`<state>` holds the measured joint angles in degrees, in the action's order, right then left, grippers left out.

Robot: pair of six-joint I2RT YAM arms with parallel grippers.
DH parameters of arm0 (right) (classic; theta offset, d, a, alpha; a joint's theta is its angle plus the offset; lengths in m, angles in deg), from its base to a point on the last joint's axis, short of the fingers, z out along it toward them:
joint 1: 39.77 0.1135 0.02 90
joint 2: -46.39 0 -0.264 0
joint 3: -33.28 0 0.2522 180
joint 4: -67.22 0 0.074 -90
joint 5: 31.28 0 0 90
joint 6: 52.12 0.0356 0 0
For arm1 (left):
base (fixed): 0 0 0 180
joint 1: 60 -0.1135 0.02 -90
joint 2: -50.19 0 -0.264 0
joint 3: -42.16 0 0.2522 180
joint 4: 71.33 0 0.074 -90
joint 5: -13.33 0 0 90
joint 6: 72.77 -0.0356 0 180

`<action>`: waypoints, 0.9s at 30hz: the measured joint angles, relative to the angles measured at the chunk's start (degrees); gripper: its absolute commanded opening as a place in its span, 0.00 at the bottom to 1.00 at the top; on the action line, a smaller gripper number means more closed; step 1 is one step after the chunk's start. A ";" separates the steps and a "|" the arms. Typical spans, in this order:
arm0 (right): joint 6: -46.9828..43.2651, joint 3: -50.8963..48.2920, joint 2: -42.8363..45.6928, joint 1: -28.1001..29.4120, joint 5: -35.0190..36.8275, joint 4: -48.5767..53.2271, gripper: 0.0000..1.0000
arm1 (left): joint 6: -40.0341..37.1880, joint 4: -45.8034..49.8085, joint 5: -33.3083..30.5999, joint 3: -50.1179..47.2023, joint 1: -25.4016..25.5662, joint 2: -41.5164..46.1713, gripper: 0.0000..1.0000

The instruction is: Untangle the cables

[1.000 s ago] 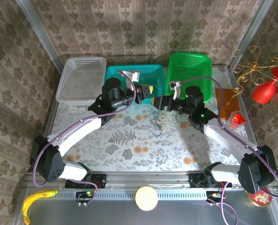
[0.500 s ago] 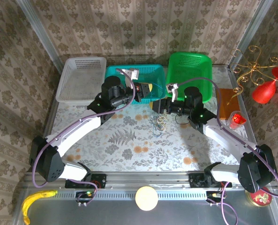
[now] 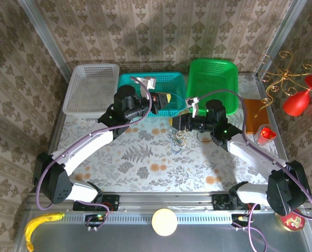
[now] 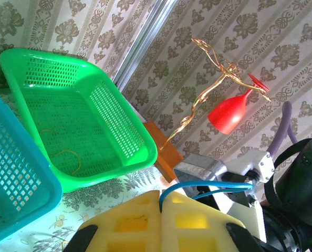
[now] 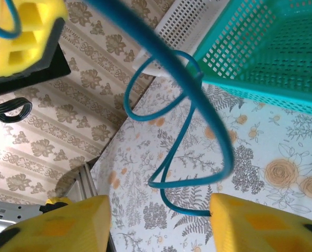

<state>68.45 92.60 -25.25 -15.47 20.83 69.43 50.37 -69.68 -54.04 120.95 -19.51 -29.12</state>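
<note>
While reaching over the teal basket [image 3: 169, 81], pinches one thin blue cable [image 4: 208, 185] in the left gripper [image 4: 160, 210], with blocky yellow fingers [image 4: 124, 226] pressed flat together, each moulded with square recessed pockets. Lets the smooth, glossy cord slip out of the seam between the pads and arc off to that gripper's right, toward the white-and-black right arm [image 4: 298, 189]. Faces, beyond the fingertips, a bright green basket [image 4: 124, 131] of rigid plastic, rectangular with rounded corners and slotted walls, with a wisp of yellowish-tan cord [image 4: 66, 154] curled on its floor.

Holds the right gripper [image 5: 161, 226] spread wide, matte yellow fingers [image 5: 66, 226] well apart and closed on nothing. Carries the same blue cable across the space just ahead of that opening, in loose round loops crossing one another; cannot tell whether it brushes either pad. Hangs over a floral tablecloth [image 5: 282, 173] printed with grey ferns and orange blossoms, with teal lattice to the upper right of the fingers and a white mesh tray [image 5: 193, 23] beyond it.

Seen from overhead: other cables [image 3: 178, 139] bunched in a small knot of thin wiry loops on the cloth, near the right gripper's tips on the side toward the arm bases.
</note>
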 measured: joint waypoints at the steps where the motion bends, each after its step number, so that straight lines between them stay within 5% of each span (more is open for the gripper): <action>1: -0.20 -0.09 0.00 0.00 -0.02 0.13 0.41 | 0.00 0.00 0.00 0.00 0.00 0.00 0.00; 9: -0.94 -0.22 0.02 -0.02 -0.04 0.59 0.00 | 0.00 0.00 0.00 0.00 0.00 -0.02 0.00; 23: -0.85 -3.65 1.73 -0.46 0.24 0.63 0.00 | 0.00 0.00 0.00 0.00 -0.07 0.00 0.00; 27: -0.83 -3.89 2.60 -0.90 0.85 0.63 0.40 | 0.02 0.00 0.00 0.00 -0.09 0.00 0.00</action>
<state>67.61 88.71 -22.65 -16.37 21.68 70.06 50.39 -69.68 -54.04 120.95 -19.60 -29.12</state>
